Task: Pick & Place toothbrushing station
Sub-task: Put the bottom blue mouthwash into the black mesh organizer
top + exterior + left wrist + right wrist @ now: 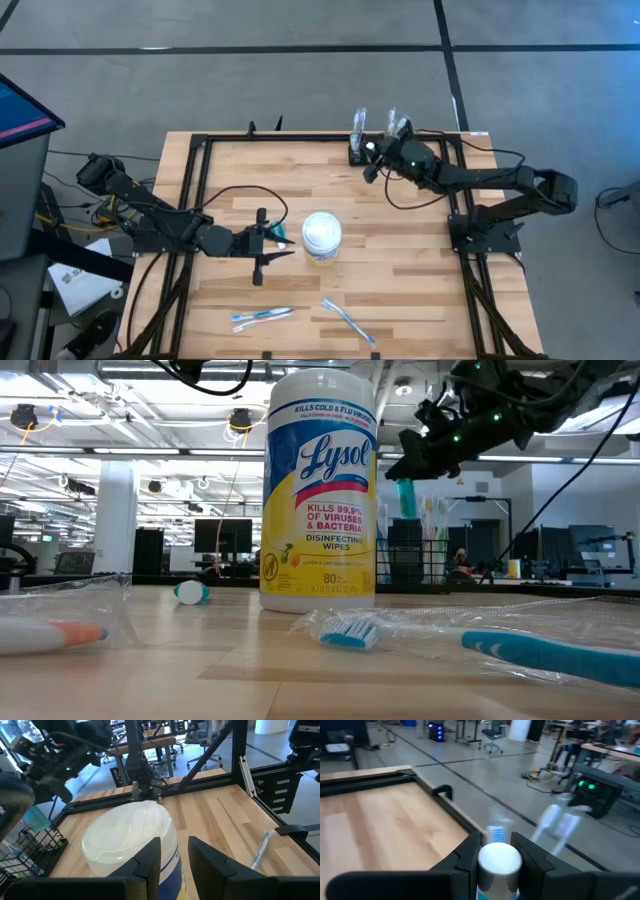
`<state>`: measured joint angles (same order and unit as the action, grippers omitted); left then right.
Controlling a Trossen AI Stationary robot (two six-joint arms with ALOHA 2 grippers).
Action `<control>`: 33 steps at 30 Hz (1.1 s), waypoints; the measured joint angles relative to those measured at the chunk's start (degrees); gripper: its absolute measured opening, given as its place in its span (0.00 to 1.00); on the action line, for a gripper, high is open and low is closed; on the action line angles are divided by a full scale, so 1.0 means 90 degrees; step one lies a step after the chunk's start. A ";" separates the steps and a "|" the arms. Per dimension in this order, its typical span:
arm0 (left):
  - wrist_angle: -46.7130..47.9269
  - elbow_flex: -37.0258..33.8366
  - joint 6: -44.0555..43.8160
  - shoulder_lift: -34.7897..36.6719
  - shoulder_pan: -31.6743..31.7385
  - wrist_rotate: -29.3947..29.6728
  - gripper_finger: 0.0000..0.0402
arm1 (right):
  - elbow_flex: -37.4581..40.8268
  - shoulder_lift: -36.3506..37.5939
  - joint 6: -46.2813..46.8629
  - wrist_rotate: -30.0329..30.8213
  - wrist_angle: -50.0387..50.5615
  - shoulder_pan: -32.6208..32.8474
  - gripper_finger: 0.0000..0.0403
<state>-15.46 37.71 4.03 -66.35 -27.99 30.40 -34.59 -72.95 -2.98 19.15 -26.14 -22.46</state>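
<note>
The toothbrushing station, a small black wire rack point(357, 153), stands at the table's far edge with wrapped toothbrushes point(359, 122) upright in it. It also shows in the left wrist view point(35, 847). My right gripper point(373, 163) hovers just beside and above the rack, shut on a teal tube with a round white cap point(499, 860). My left gripper point(268, 241) stands open at mid-table, its fingers point(150, 860) pointing at the white lidded wipes tub point(322, 238) with nothing between them. A small teal-and-white piece point(283, 236) lies between this gripper and the tub. My right gripper pinches the tube between its two fingers at the capped top end point(499, 851). The fingers reach in nearly level from the table's right side. The teal body point(405, 495) hangs below the fingers, clear of the table and above the rack.
Three wrapped toothbrushes lie near the table's front edge, two at the left point(262, 316) and one at the right point(348, 320). A black frame point(190, 200) runs around the tabletop. Bare wood lies between the tub and the rack.
</note>
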 joint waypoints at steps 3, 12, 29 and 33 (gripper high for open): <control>0.0000 0.0000 0.0000 0.0000 0.0002 0.0001 0.23 | 0.0023 -0.0010 -0.0002 -0.0015 -0.0021 -0.0259 0.20; 0.0002 0.0000 0.0000 -0.0002 0.0264 -0.0020 0.23 | 0.0025 -0.0051 -0.0017 -0.0625 -0.0076 -0.0998 0.20; 0.0007 0.0000 0.0012 -0.0002 0.0361 0.0006 0.23 | 0.0025 -0.0975 0.0051 -0.1133 -0.0992 -0.1663 0.20; 0.0007 0.0000 0.0017 -0.0002 0.0398 0.0004 0.23 | 0.0025 -0.1215 0.0018 -0.1149 -0.1159 -0.1753 0.20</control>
<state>-15.40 37.71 4.19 -66.37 -24.40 30.44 -34.37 -83.88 -2.82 8.81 -36.58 -38.23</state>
